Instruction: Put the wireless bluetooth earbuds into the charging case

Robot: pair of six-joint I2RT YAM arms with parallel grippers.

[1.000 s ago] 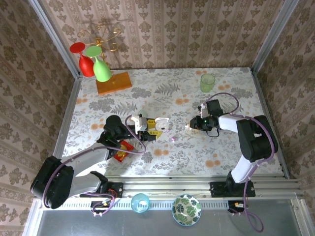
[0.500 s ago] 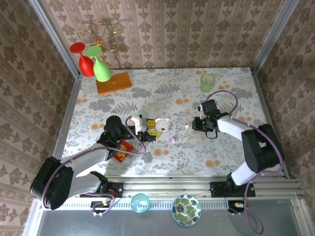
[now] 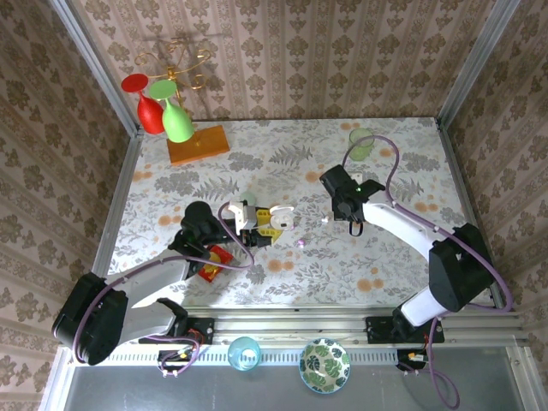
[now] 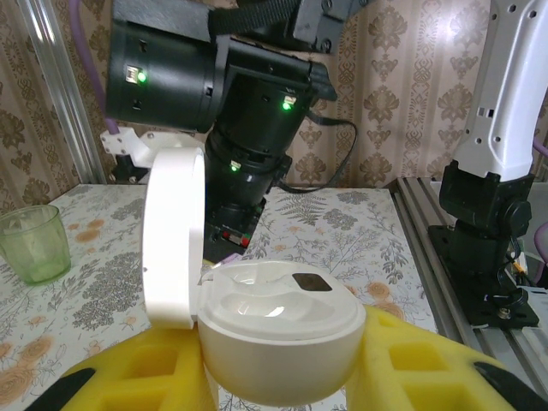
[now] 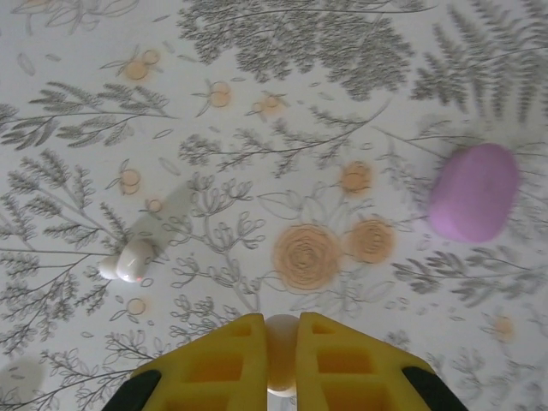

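- While the left end effector (image 4: 278, 377) grasps the open charging case (image 4: 278, 330) between yellow fingers (image 4: 145, 368), the case's underside shows whole just above the bottom edge of the frame. Its lid (image 4: 174, 235) stands upright at the left.
- At bottom centre, the right end effector (image 5: 281, 342) is clenched on a whitish earbud (image 5: 281, 360), mostly hidden between its fingers.
- A second whitish earbud (image 5: 128, 261) lies on the counter (image 5: 257, 128) at the left.
- A pink-purple piece (image 5: 473, 191) sits at the upper right, slightly blurred.
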